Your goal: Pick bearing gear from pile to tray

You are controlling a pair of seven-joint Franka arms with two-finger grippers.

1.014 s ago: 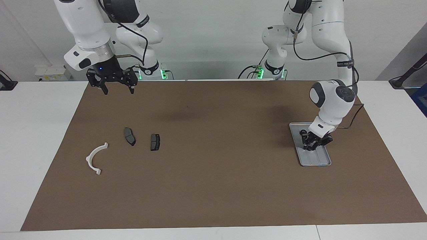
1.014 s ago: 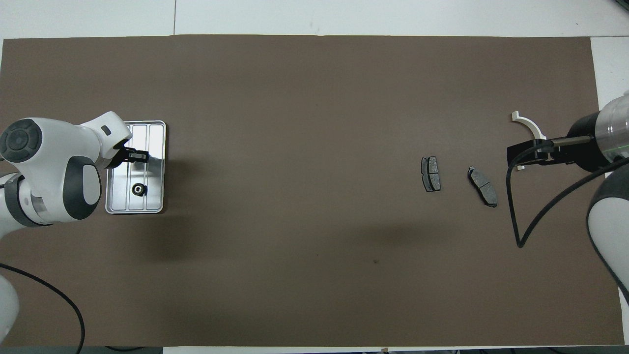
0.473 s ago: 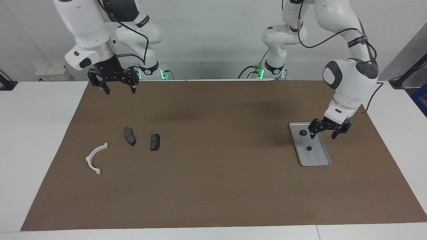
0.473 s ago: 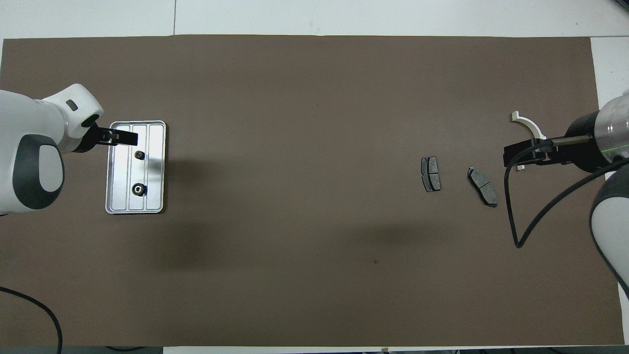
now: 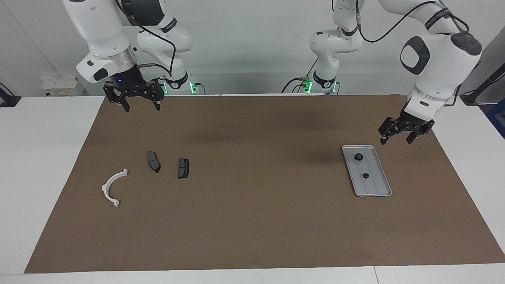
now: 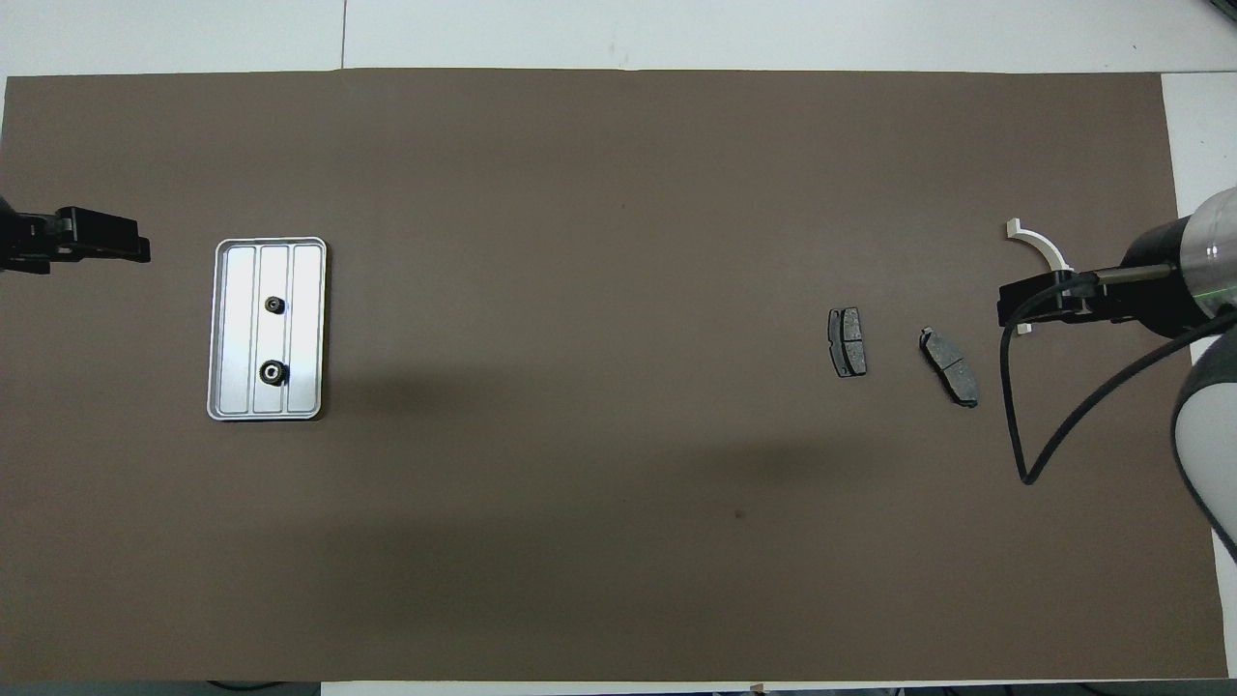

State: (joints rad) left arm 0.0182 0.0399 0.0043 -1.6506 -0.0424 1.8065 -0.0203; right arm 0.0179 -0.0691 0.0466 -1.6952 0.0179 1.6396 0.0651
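Note:
The silver tray [image 5: 376, 185] lies on the mat toward the left arm's end and also shows in the overhead view [image 6: 232, 329]. Two small black round pieces [image 5: 358, 157] [image 5: 365, 175] lie in it, apart from each other [image 6: 273, 371] [image 6: 274, 305]. My left gripper [image 5: 395, 139] [image 6: 135, 249] is open and empty, raised over the mat beside the tray. The pile holds a white half-ring bracket [image 5: 112, 187] [image 6: 1039, 246] and two dark brake pads [image 5: 153, 161] [image 5: 183, 168]. My right gripper [image 5: 141, 109] is open and empty, raised, and waits [image 6: 1010, 302].
A brown mat [image 5: 252, 221] covers most of the white table. A black cable [image 6: 1024, 425] hangs from the right arm. The brake pads also show in the overhead view [image 6: 949, 365] [image 6: 848, 341].
My left gripper has opened, left a second black round piece in the tray, risen and moved off the tray toward the left arm's end. The right arm has barely moved.

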